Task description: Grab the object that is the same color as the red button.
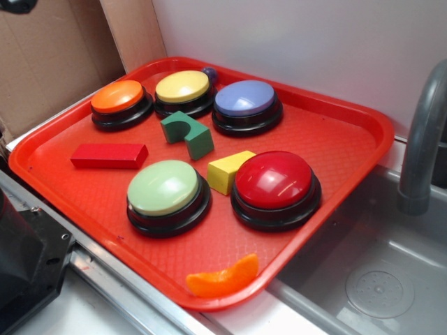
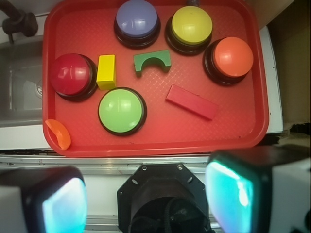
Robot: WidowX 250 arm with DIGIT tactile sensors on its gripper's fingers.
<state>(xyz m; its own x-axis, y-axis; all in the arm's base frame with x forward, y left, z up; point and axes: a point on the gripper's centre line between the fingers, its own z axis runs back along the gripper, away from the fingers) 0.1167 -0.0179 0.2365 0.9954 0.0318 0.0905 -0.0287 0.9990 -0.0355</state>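
The flat red block (image 1: 109, 155) lies on the red tray (image 1: 335, 132) at its left side, in front of the orange button; the wrist view shows the block (image 2: 191, 102) right of centre. The red button (image 1: 274, 181), a glossy dome on a black base, stands at the tray's front right and shows as the red button (image 2: 72, 75) at left in the wrist view. My gripper (image 2: 148, 191) hangs high above the robot base, short of the tray's near edge, open with nothing between its teal pads (image 2: 229, 189). In the exterior view only a dark tip of the gripper shows, at the top left corner.
On the tray also stand orange (image 1: 117, 97), yellow (image 1: 182, 87), purple (image 1: 244, 98) and green (image 1: 163, 187) buttons, a green arch block (image 1: 187, 133), a yellow wedge (image 1: 229, 170) and an orange slice (image 1: 222, 278). A sink (image 1: 377, 279) with a grey faucet (image 1: 422, 132) lies right.
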